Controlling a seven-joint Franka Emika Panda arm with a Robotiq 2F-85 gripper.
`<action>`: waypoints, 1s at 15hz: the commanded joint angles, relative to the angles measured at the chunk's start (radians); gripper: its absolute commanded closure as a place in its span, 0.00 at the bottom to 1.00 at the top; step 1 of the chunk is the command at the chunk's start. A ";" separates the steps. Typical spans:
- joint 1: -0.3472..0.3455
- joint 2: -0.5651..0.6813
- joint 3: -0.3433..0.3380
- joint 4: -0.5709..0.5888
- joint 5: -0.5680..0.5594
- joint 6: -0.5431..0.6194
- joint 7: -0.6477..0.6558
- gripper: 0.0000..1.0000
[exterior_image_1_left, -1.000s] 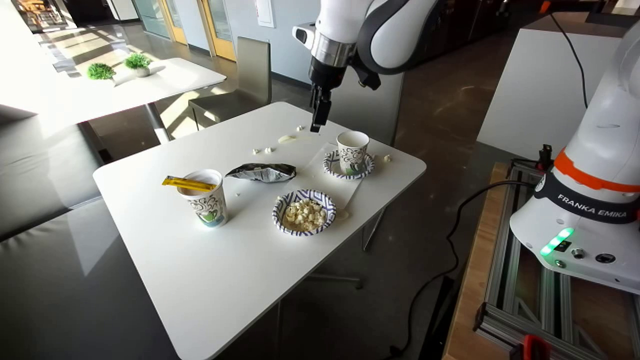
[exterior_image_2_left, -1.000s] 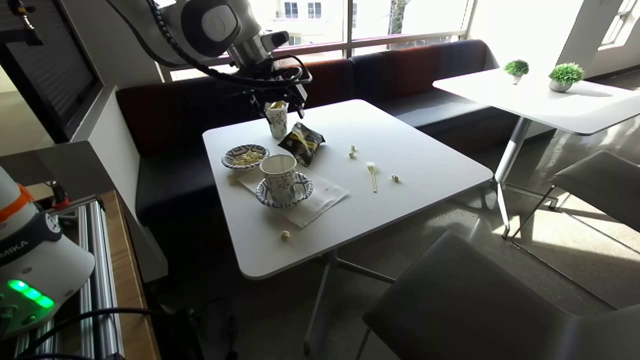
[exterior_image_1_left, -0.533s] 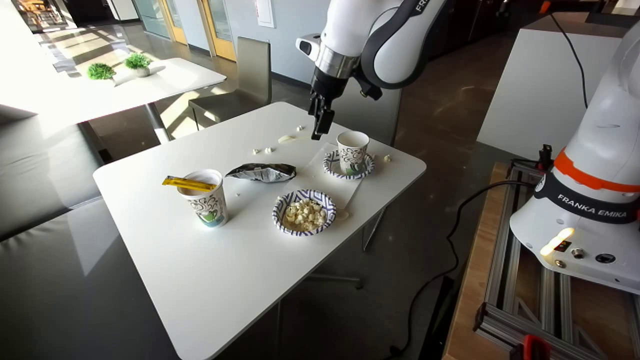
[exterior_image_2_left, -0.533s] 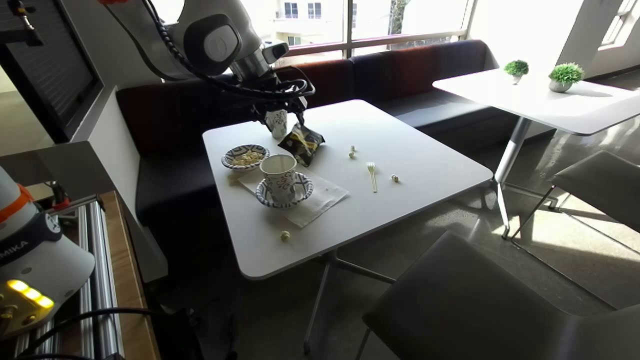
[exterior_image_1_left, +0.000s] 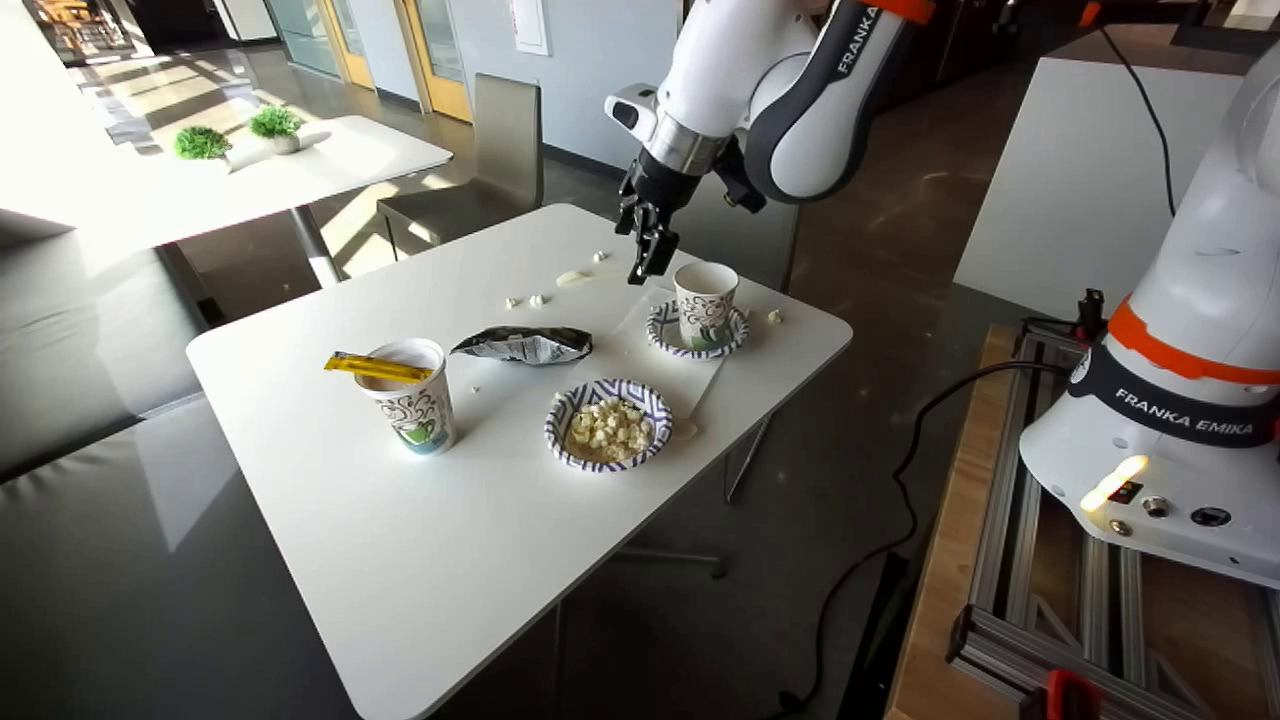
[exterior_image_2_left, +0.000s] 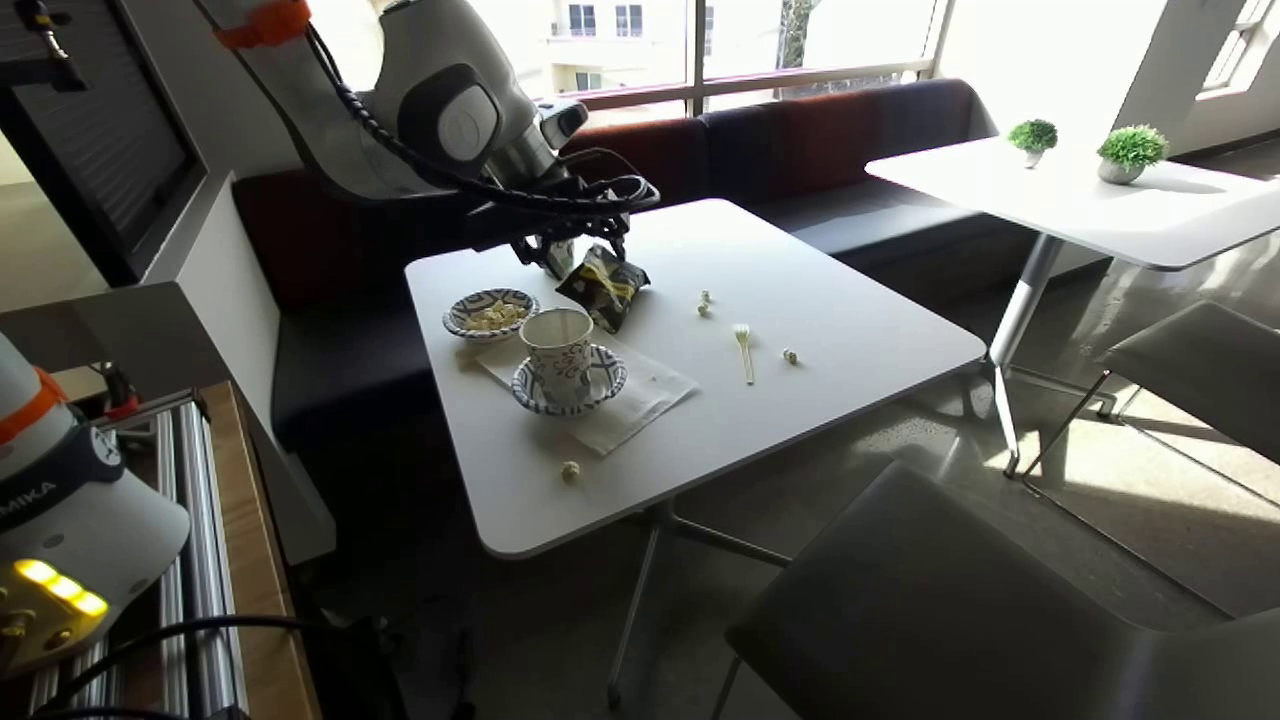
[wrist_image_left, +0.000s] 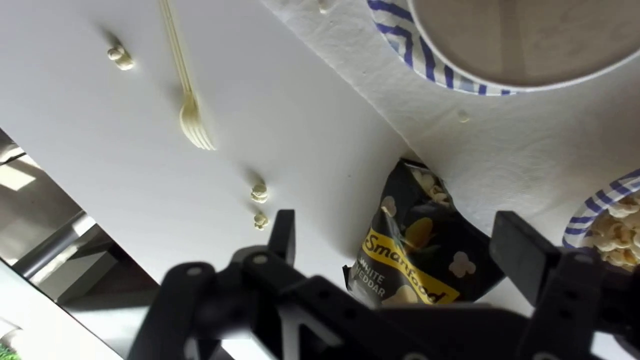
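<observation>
The gripper stands wide, its fingers well apart above the table. Framed between them in the wrist view lies the snack bag, black and crumpled, a yellow band lettered "Smartfood" crossing it among printed popcorn; its silvery side shows in an exterior view. How far below the fingertips it rests is hard to judge. Near one finger in the wrist view are two popcorn pieces; toward the other, a popcorn bowl; beyond the fingertips, a white cup.
</observation>
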 joint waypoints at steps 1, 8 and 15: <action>0.003 0.136 -0.035 0.032 -0.037 0.166 -0.052 0.00; 0.062 0.346 -0.089 0.137 0.012 0.354 -0.210 0.00; -0.002 0.443 -0.012 0.215 -0.063 0.414 -0.239 0.00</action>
